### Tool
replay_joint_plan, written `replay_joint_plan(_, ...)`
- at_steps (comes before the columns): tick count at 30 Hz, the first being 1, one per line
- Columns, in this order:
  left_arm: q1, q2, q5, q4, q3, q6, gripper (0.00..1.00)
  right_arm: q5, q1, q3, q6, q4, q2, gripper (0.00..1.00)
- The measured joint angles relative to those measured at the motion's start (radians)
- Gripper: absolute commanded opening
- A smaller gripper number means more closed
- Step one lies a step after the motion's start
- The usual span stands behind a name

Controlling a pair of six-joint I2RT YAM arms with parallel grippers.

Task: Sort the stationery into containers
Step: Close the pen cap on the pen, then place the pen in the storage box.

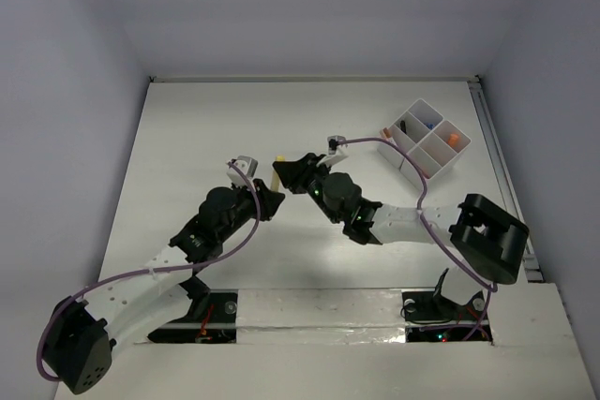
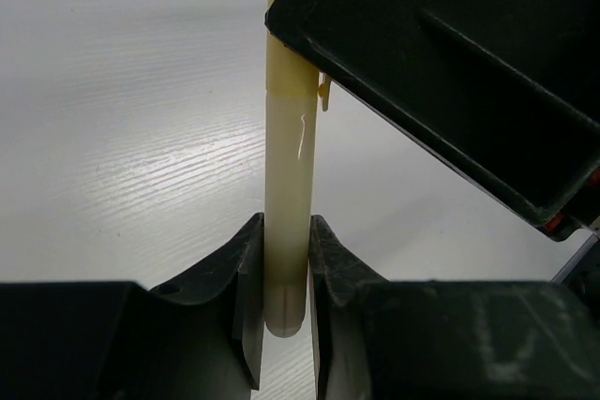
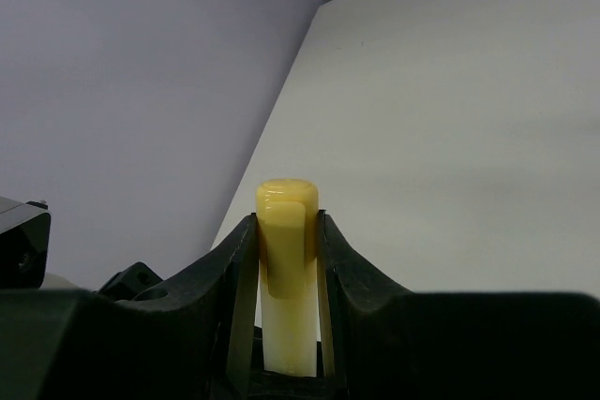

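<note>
Left claw [image 2: 286, 264] and right claw [image 3: 289, 250] both grip the yellow tube [image 2: 288, 166]; the organiser tray [image 1: 452, 164] already holds several pieces, so little seems left.

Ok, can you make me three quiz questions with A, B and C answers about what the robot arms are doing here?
1. Where is the white tray?
A. beside the left arm's base
B. far right on the table
C. in the middle

2. What colour is the tube?
A. yellow
B. green
C. red

3. What is the tube's state?
A. lying flat on the table
B. standing in the tray
C. gripped at both ends

Answers:
1. B: the top view shows the tray near the far right corner.
2. A: both wrist views show it pale yellow.
3. C: the left tool and the right tool each pinch one end.
</note>
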Motion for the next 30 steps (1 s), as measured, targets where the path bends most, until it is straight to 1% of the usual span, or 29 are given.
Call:
replay_joint_plan(4,0.0,-0.005,0.029,0.004,0.0,-0.012,0.0,0.005,-0.003,0.0,-0.003,-0.044,-0.034,0.0)
replay_joint_plan(7,0.004,-0.026,0.05,0.033,0.0,-0.036,0.01,-0.042,-0.034,0.015,-0.003,-0.072,-0.057,0.0)
replay_joint_plan(9,0.015,-0.052,0.055,0.05,0.0,-0.049,0.09,-0.082,-0.066,0.042,-0.004,-0.089,-0.063,0.0)
replay_joint_plan(10,0.022,-0.071,0.055,0.055,0.0,-0.055,0.19,-0.104,-0.082,0.062,-0.004,-0.099,-0.064,0.0)
replay_joint_plan(12,0.034,-0.106,0.051,0.076,0.0,-0.062,0.29,-0.148,-0.108,0.114,-0.02,-0.136,-0.061,0.0)
replay_joint_plan(13,0.037,-0.125,0.051,0.09,0.0,-0.065,0.35,-0.149,-0.128,0.143,-0.035,-0.169,-0.058,0.0)
replay_joint_plan(18,0.047,-0.26,0.064,0.138,-0.001,-0.074,0.47,-0.131,-0.301,0.25,-0.093,-0.283,-0.008,0.0)
replay_joint_plan(19,0.047,-0.278,0.071,0.142,-0.003,-0.076,0.52,-0.127,-0.34,0.264,-0.098,-0.303,-0.002,0.0)
replay_joint_plan(21,0.047,-0.309,0.085,0.148,-0.012,-0.082,0.57,-0.11,-0.414,0.28,-0.108,-0.338,0.002,0.0)
replay_joint_plan(22,0.047,-0.323,0.093,0.153,-0.021,-0.085,0.63,-0.1,-0.448,0.284,-0.114,-0.349,0.001,0.0)
replay_joint_plan(23,0.047,-0.333,0.098,0.153,-0.03,-0.087,0.66,-0.089,-0.476,0.287,-0.124,-0.361,-0.003,0.0)
replay_joint_plan(24,0.047,-0.341,0.102,0.152,-0.042,-0.09,0.73,-0.077,-0.505,0.287,-0.137,-0.377,-0.011,0.0)
replay_joint_plan(25,0.047,-0.348,0.106,0.152,-0.056,-0.091,0.78,-0.063,-0.528,0.287,-0.15,-0.394,-0.021,0.0)
replay_joint_plan(27,0.047,-0.356,0.11,0.143,-0.077,-0.092,0.79,-0.025,-0.579,0.279,-0.192,-0.418,-0.058,0.0)
replay_joint_plan(30,0.047,-0.36,0.114,0.142,-0.105,-0.09,0.8,0.045,-0.66,0.24,-0.262,-0.444,-0.157,0.0)
